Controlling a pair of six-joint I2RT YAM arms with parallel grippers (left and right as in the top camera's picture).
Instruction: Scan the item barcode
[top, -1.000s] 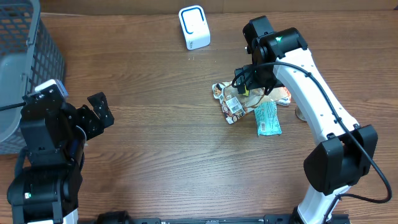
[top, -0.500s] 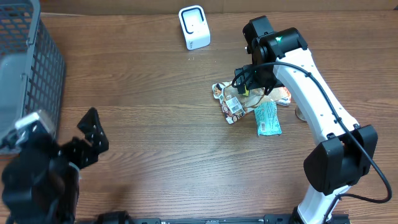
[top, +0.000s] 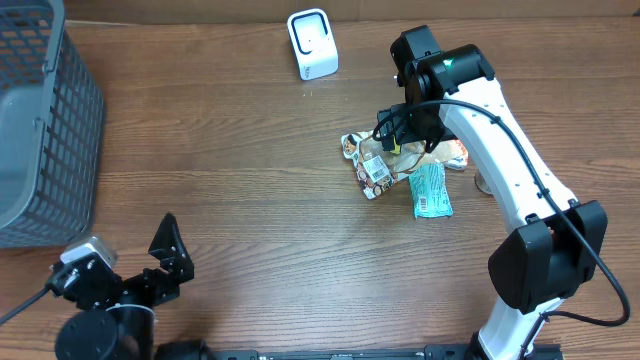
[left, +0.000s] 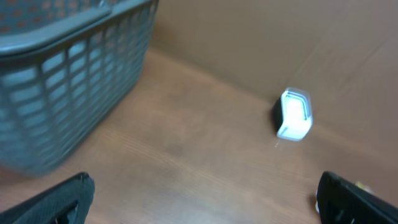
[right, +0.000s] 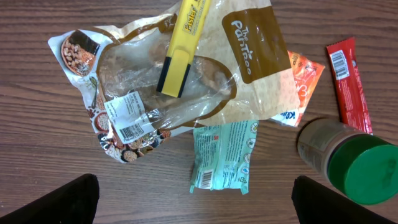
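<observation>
1. The right pincer (right: 199, 208) hangs over the heap of goods on the right of the brown wooden counter (top: 260, 180). Its jaws are spread wide and empty, a stance for choosing rather than carrying.
2. Straight beneath it the clear crinkly snack bag with the brown printed panel (right: 143, 106) lies flat on the counter, its white barcode label (right: 127, 121) facing up. That makes it the likeliest item to scan, though the pictures do not settle which one is meant.
3. A yellow marker pen (right: 183, 43) lies across the bag's upper part, so lifting the bag could roll the pen off.
4. A mint-green sachet (right: 221, 155) touches the bag's lower edge, and an orange packet (right: 301, 78) peeps out from under its right side. A red wrapped bar (right: 348, 81) and a jar with a green lid (right: 357, 165) sit further right.
5. The small white box-shaped scanner (top: 312, 43) stands at the far edge, well apart from the heap. The item will probably have to be carried over with its label turned toward the scanner's face.
6. The left pincer (top: 168, 262) hangs high at the near-left corner, jaws wide and holding nothing. It looks out toward the scanner and the grey plastic lattice basket (top: 40, 120), still drawing back toward the near edge, seemingly to leave the right arm room.
7. Nothing is gripped yet, so the task appears to be at its very start.
</observation>
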